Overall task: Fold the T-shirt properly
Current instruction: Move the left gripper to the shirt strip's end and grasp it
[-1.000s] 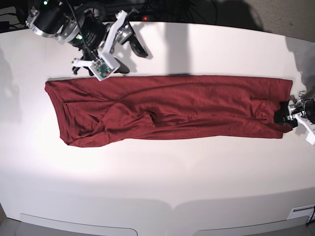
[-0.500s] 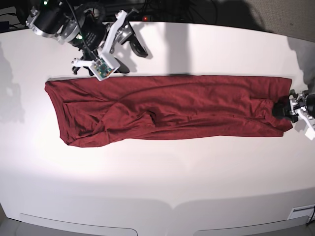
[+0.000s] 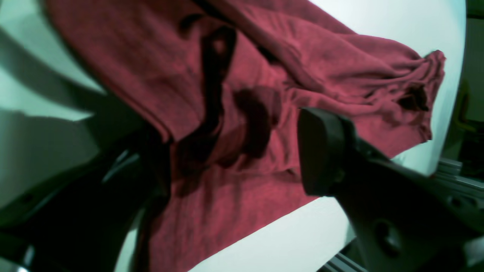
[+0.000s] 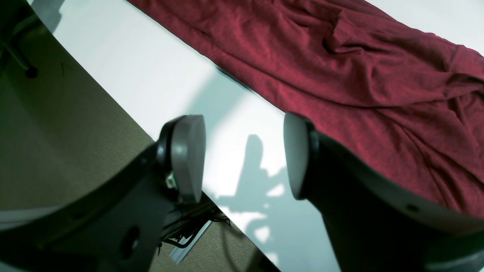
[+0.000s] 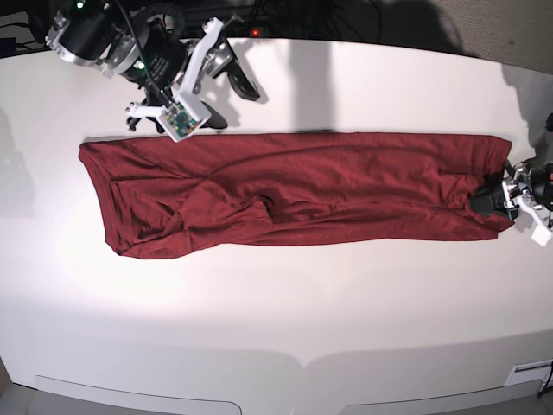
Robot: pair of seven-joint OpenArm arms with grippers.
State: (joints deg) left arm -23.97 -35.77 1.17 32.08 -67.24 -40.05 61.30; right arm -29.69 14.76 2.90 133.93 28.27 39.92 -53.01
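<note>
My left gripper (image 5: 494, 201) had its fingers apart over one end of the soft dark red shirt (image 5: 294, 192), ready to pinch it. My right gripper (image 4: 242, 158) waited beside the shirt, open and empty.

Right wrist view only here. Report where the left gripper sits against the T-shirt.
Observer: The left gripper is out of this view, so I can't tell where it sits against the T-shirt.
Operator: Give me its jaws.
Observer: They are out of this view too.
Operator: Describe the whole shirt.
Observer: One long narrow band across the table, wider and more wrinkled at your arm's end.
</note>
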